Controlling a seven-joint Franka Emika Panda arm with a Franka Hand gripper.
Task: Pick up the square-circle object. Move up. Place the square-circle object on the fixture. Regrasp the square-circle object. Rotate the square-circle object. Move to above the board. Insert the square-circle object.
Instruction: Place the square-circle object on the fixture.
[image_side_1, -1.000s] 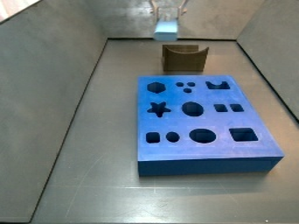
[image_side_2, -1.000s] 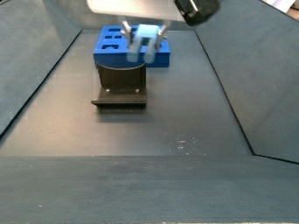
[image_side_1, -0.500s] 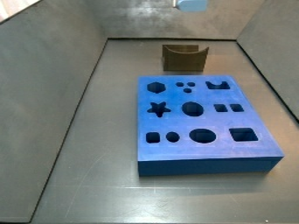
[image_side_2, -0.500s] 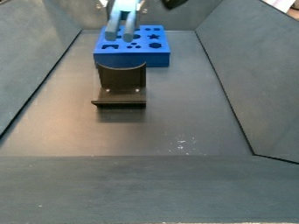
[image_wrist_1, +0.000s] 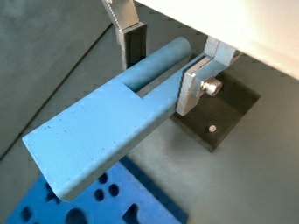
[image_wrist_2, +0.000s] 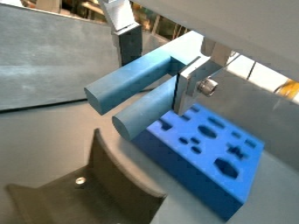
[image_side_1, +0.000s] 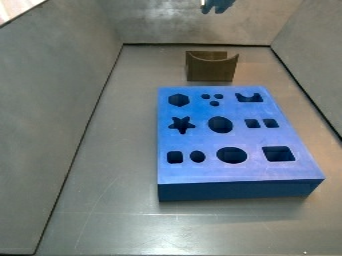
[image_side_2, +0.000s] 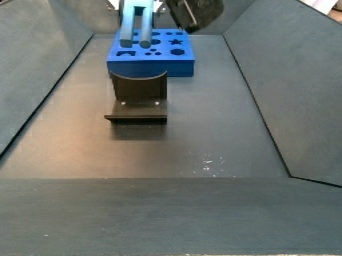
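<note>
Both wrist views: gripper (image_wrist_1: 163, 63) fingers pinch the square-circle object (image_wrist_1: 111, 122), w/ fixture (image_wrist_2: 111, 188) and board (image_wrist_2: 205, 153) below. Side views: object (image_side_2: 135, 22) held high, fixture (image_side_1: 209, 67) empty, board (image_side_1: 230, 138) holes unfilled. Judging: pickup prob done; regrasp at fixture, move over board and insert left.

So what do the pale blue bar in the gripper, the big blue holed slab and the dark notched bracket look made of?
The pale blue bar, clamped in the gripper above the floor, looks like matte plastic, possibly printed: even colour, no glare. The bright-blue holed slab seems the same kind of matte plastic. The dark notched bracket looks like dull painted metal or plastic; a screw shows in a wrist view.
</note>
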